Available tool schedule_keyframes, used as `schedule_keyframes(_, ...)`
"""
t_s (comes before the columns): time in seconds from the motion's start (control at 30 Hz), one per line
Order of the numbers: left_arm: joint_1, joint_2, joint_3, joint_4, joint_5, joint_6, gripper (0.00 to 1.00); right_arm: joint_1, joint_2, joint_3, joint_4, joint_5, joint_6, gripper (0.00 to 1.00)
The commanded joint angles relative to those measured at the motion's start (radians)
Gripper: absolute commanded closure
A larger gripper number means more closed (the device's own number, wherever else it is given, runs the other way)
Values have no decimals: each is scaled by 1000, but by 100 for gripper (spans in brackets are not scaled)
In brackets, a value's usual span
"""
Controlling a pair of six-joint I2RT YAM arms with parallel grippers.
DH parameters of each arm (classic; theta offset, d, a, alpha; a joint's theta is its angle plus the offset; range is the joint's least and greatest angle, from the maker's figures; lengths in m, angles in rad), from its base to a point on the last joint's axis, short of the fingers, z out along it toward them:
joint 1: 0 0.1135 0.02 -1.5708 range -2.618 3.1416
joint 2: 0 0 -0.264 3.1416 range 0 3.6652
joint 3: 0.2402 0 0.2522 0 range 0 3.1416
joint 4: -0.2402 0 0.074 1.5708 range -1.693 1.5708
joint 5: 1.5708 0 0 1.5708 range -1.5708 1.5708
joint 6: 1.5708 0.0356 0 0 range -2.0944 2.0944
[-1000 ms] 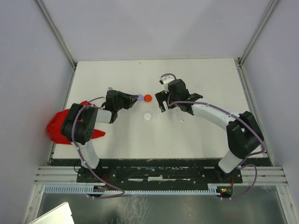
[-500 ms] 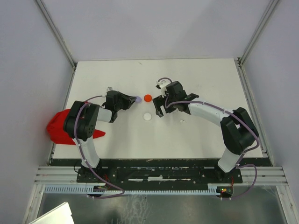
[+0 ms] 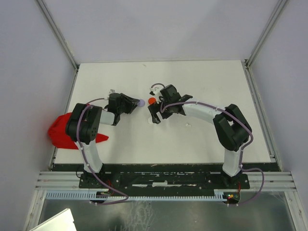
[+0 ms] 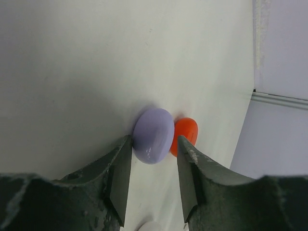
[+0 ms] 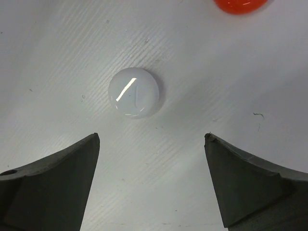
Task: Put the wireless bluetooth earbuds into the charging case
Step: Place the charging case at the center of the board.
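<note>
Right end effector (image 5: 151, 137) spread, white case (image 5: 134, 92) flat

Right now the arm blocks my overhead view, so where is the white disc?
Right wrist view: the white disc lies on the table just ahead of the open right claw, orange disc beyond it.

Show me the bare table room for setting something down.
Bare: the table strip beyond the discs, and the near strip by the arm bases. Crowded: mid-table, left pincer, lilac disc, orange disc, white disc, right pincer bunched together.

White table (image 3: 202, 139) w/ grey walls (image 3: 159, 29), alu frame (image 3: 57, 31)
</note>
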Motion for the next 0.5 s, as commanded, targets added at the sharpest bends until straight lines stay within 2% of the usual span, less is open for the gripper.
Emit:
schedule_keyframes(0.0,19,-31,16,-42,-32,52,48,24,35,69,-6,-14,-13,2)
schedule_keyframes(0.2,36,-111,-2,-157,-89,50,38,61,81,109,-20,84,0,2)
schedule_keyframes(0.47,44,-281,-93,-219,-140,3,37,98,160,196,-48,177,28,1)
